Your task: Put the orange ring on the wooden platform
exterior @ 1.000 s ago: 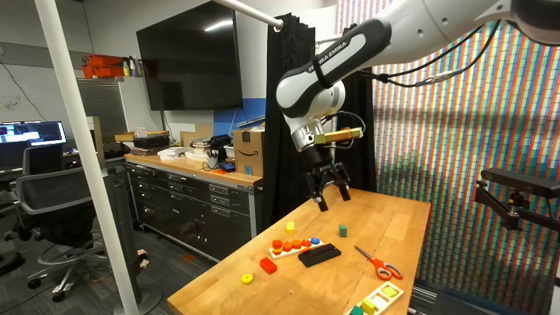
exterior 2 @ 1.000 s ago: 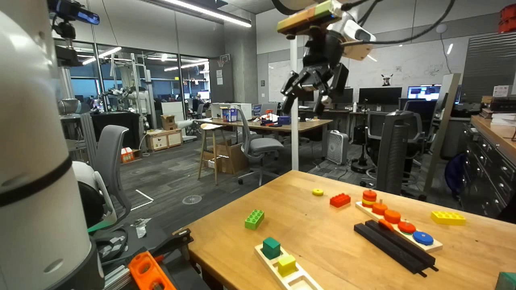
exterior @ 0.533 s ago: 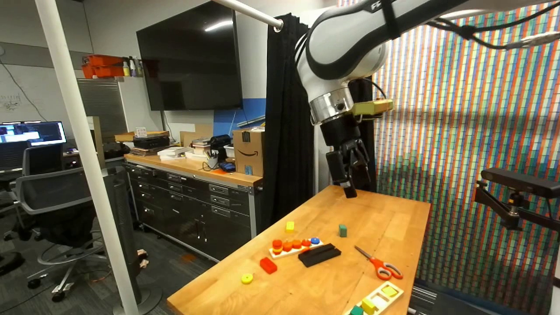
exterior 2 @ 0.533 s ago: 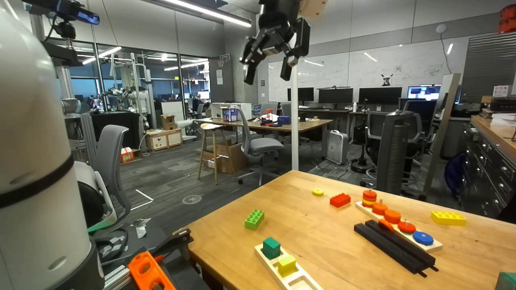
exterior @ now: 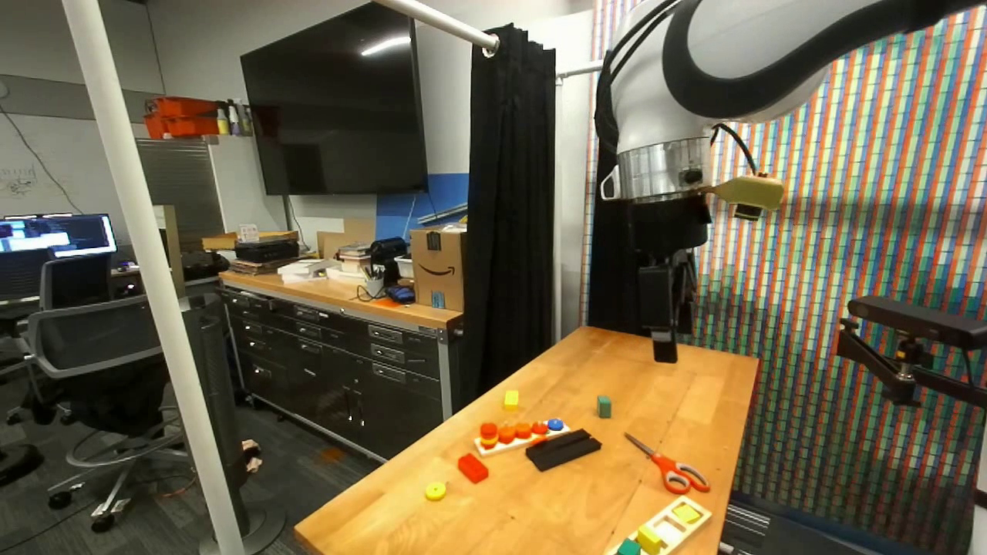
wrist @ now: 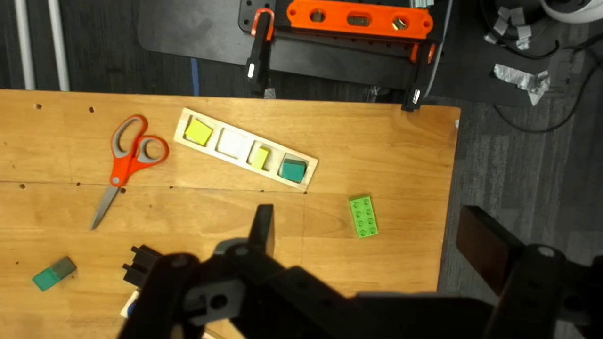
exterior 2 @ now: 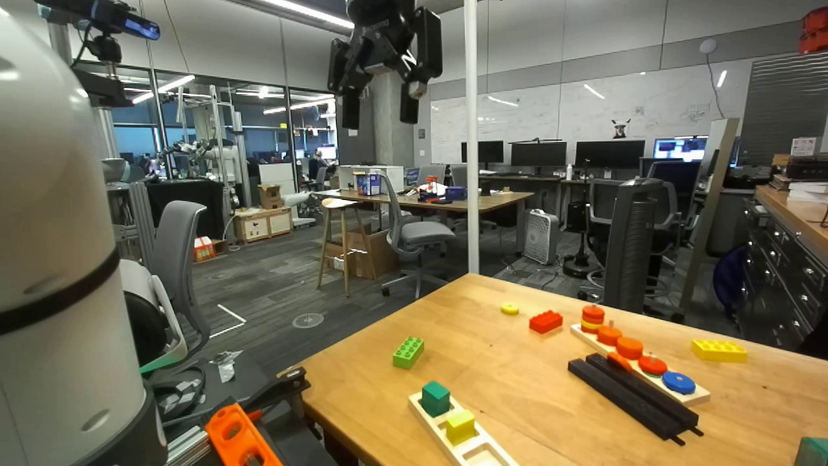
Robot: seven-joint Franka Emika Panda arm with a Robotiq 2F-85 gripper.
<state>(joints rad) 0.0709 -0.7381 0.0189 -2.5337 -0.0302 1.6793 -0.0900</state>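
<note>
The wooden platform (exterior 2: 697, 395) is a long pale-wood base on the tabletop, bearing orange, red, yellow and blue rings; it also shows in an exterior view (exterior: 501, 449). The small orange ring (exterior 2: 619, 361) is tilted between the platform and the flat black rectangle (exterior 2: 631, 401); it also shows in an exterior view (exterior: 539, 440). In the wrist view the ring is hidden and only a corner of the platform (wrist: 128, 303) shows. My gripper (exterior 2: 380, 111) is open and empty, high above the table, away from the ring, fingers pointing down. Its spread fingers show in the wrist view (wrist: 367, 209).
A wooden tray (wrist: 241, 161) with yellow and green blocks lies near the table edge. A green brick (wrist: 363, 216) is below the gripper. Scissors (wrist: 126, 165), a red brick (exterior 2: 546, 321), a yellow brick (exterior 2: 719, 350), a yellow disc (exterior 2: 510, 309) and a green block (exterior: 604, 406) lie around.
My arm has swung away from the platform, rightward in an exterior view, leftward and up in an exterior view. The gripper has turned to point straight down. The table objects have not moved.
</note>
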